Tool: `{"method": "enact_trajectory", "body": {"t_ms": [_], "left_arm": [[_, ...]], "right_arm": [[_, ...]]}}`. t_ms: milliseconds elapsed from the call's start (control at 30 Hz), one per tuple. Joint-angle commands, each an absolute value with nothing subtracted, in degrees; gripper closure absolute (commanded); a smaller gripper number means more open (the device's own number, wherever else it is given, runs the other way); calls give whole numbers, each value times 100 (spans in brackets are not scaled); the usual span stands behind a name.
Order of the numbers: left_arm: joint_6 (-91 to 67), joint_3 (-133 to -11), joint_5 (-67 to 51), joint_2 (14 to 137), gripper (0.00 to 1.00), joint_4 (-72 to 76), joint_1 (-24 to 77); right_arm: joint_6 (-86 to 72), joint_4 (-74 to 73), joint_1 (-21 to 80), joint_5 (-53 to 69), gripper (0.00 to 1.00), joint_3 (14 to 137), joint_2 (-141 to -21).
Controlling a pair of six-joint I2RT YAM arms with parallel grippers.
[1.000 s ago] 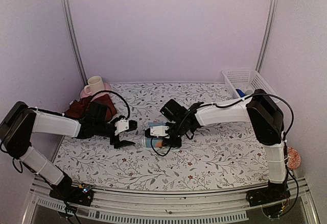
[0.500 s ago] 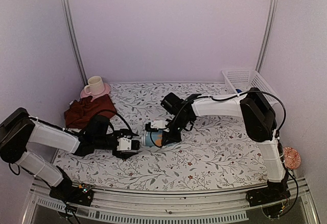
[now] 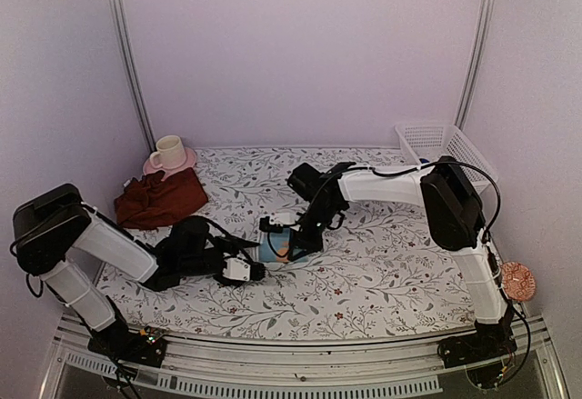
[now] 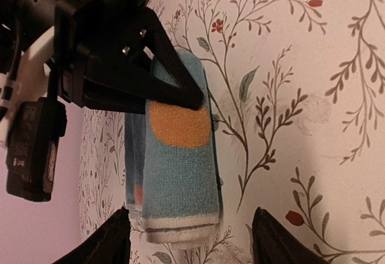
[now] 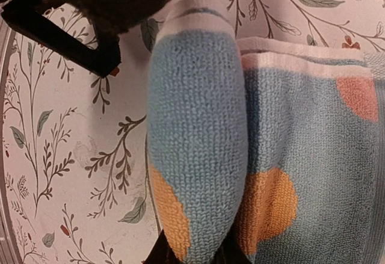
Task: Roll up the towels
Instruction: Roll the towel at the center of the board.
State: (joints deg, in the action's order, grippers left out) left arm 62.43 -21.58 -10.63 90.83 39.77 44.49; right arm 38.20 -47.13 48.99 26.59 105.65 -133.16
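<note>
On the table our right claw pinches the blue towel roll; our left claw straddles it, wide open.

Small towel was lt blue w/ orange dots, pinkish-white edge band + thin dark stripe. Larger towel plain dk maroon. Surface white, floral print: grey-green sprigs, red blooms. Cup cream, saucer pink, basket white.

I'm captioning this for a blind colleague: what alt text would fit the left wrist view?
A partly rolled light-blue terry towel with an orange patch lies on the white floral-print table covering, its far end pinched by the right gripper. The left gripper is open, its two black fingertips at the bottom edge flanking the towel's near end.
</note>
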Motion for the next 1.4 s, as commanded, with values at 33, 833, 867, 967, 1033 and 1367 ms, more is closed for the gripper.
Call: {"method": "enact_trajectory", "body": {"t_ms": [33, 833, 867, 967, 1033, 1367], "left_arm": [[6422, -2208, -653, 9388, 33, 4595, 4682], [6488, -2636, 481, 10432, 88, 4838, 4870], [6480, -2663, 486, 10439, 90, 4772, 4870], [6435, -2729, 480, 10417, 100, 4476, 4869], [6374, -2804, 400, 10335, 100, 4052, 4871], [5153, -3911, -313, 9945, 100, 1077, 4752]], "right_arm": [[3831, -5151, 4873, 2934, 83, 10599, -13638], [3908, -5318, 4853, 2974, 82, 10881, -13714], [3910, -5325, 4858, 2962, 82, 10881, -13719], [3919, -5326, 4856, 2933, 82, 10881, -13707], [3920, -5322, 4845, 2879, 76, 10881, -13672], [3406, -4634, 4550, 2233, 48, 10024, -12272]]}}
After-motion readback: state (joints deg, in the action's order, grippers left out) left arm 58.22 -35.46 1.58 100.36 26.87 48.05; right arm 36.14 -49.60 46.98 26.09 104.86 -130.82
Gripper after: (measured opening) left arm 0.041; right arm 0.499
